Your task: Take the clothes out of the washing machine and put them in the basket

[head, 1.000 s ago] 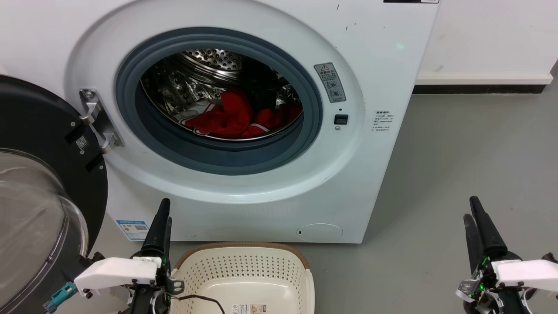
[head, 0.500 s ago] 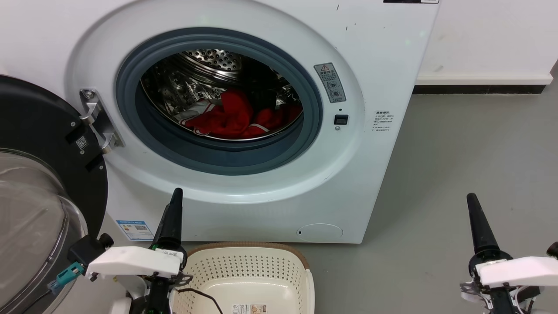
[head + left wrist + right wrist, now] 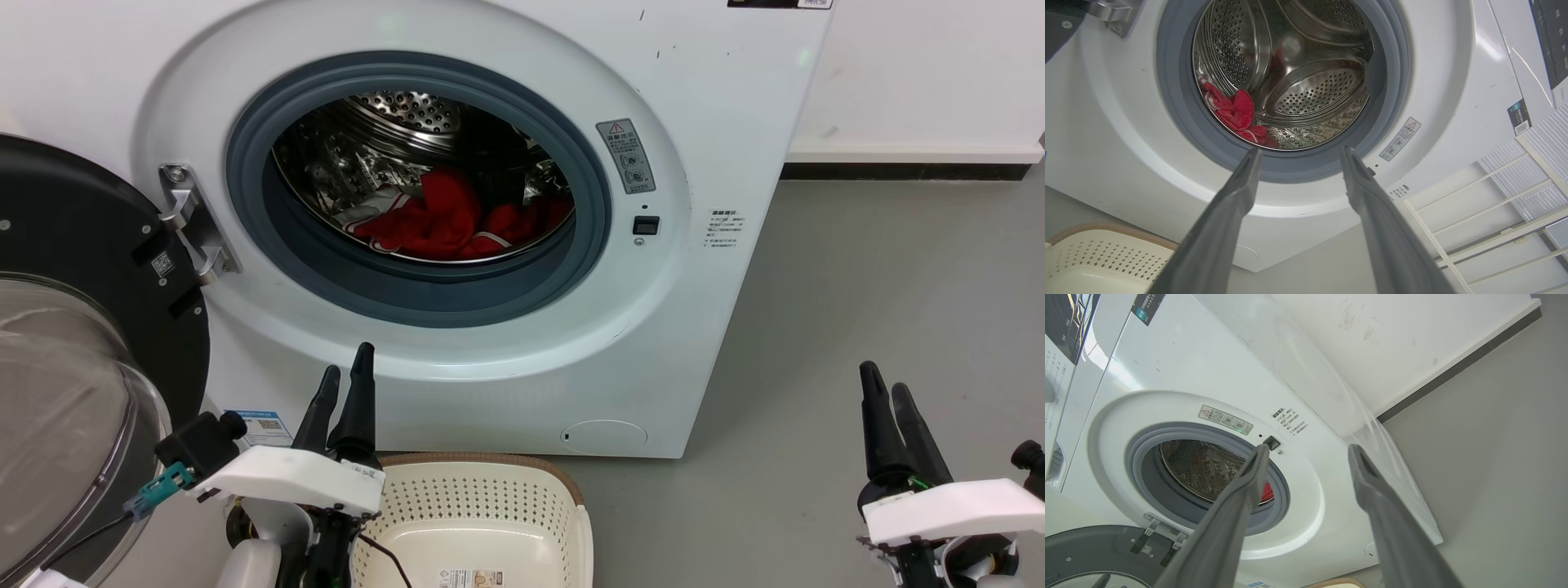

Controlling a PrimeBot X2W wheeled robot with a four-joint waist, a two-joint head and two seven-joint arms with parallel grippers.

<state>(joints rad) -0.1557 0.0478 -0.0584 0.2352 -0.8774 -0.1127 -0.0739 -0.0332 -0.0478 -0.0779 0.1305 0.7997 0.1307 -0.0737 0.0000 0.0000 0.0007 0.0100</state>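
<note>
The clothes (image 3: 457, 220) lie low in the drum (image 3: 400, 110) of the washing machine (image 3: 710, 98), the red heap stretched side to side along its front lip. Left hand (image 3: 347, 361), spread apart, points up at the porthole (image 3: 416, 304) beside the left rim of the basket (image 3: 490, 460); right hand (image 3: 882, 377) is spread too, well right.

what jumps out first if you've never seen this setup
The bright red clothes lie low inside the white washing machine, its door wide open at the left. The cream basket sits below the opening, with the open left hand beside it.
</note>
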